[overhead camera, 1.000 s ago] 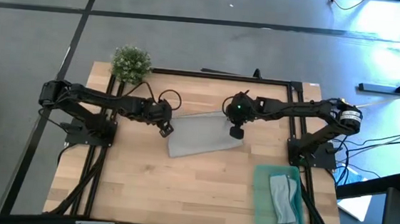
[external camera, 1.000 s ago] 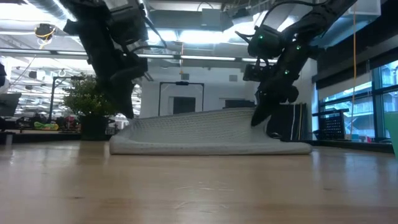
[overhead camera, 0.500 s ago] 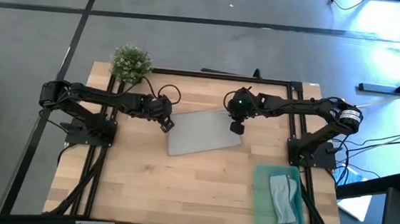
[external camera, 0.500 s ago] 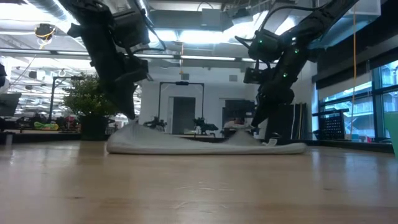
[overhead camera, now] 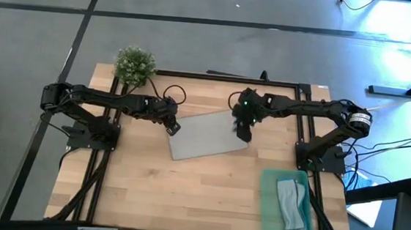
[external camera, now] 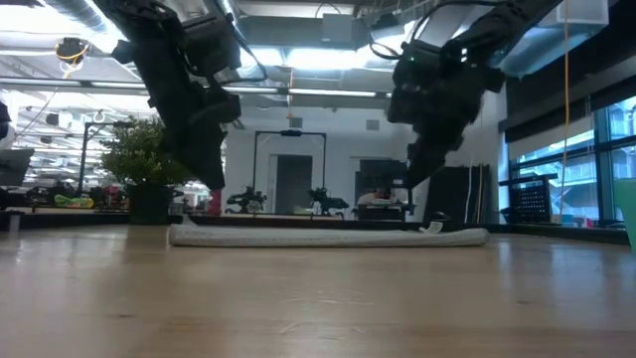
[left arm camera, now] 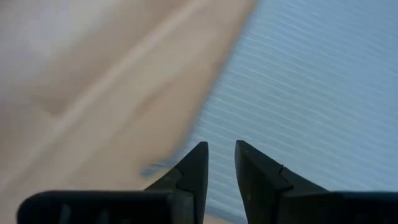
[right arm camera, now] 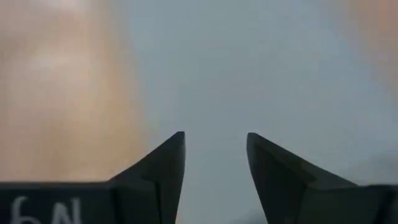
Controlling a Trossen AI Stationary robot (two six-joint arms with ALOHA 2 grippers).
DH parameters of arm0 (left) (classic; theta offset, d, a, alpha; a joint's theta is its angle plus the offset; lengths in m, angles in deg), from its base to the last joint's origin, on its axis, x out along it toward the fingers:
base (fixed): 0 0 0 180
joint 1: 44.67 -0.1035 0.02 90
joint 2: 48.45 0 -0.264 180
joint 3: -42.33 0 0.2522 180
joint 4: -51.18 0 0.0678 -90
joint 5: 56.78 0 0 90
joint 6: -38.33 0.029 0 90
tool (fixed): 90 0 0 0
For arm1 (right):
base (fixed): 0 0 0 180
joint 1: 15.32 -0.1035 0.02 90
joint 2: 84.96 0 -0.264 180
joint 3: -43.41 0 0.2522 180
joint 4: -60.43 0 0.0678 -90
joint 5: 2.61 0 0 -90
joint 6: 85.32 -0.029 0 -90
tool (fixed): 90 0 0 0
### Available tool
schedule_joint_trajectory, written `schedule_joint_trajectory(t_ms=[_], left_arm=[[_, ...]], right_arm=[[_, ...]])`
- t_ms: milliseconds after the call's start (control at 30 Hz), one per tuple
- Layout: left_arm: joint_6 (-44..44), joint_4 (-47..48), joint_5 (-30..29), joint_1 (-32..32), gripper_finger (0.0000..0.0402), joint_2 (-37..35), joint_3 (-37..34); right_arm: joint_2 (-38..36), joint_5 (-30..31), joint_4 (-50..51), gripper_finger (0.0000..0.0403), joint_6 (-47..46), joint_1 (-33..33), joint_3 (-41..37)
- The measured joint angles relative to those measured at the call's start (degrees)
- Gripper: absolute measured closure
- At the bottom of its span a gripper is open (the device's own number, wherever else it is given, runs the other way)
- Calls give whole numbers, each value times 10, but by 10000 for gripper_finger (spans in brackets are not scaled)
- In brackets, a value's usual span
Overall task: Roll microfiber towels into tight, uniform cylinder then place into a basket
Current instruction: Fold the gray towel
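Grey towel [overhead camera: 205, 135] now flat on table [overhead camera: 184, 194], no longer lifted, left claw [overhead camera: 173, 128] slightly parted, right claw [overhead camera: 242, 131] open, both empty.

Grey towel [overhead camera: 206, 136]: spread flat on bench [overhead camera: 155, 192] mid-area, unrolled, skewed slightly to bench edges; thin flat strip in low view. Blue towel [overhead camera: 290, 202]: loosely bunched, lying lengthwise inside basket [overhead camera: 268, 208]. Basket: translucent green, low-walled, at bench's right near corner.
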Motion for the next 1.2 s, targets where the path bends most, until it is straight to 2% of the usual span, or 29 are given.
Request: schedule_joint_trajectory(t_ms=[67,133,300,467,667,833,933,1067,1200], left_arm=[[1,-6,25,8,327,11,-1],[3,-1,31,19,325,19,-8],[10,-41,61,45,324,70,-19],[14,-55,70,67,324,123,-16],[-4,-58,141,100,324,137,-15],[-22,-81,212,140,324,139,-16],[-28,-117,233,163,324,140,-17],[-28,-120,235,178,324,137,-1],[-22,-95,196,172,324,103,28]], right_arm=[[0,-97,1,229,-6,-11,-11],[0,-125,-14,231,-18,-26,-30],[1,-54,-56,239,-51,-52,-77],[1,21,-64,240,-30,-47,-107],[1,49,-65,240,-12,-21,-128],[1,109,-79,240,0,-3,-128],[1,133,-106,240,0,11,-128],[1,123,-98,240,4,21,-107],[-3,34,-39,240,27,18,-65]])
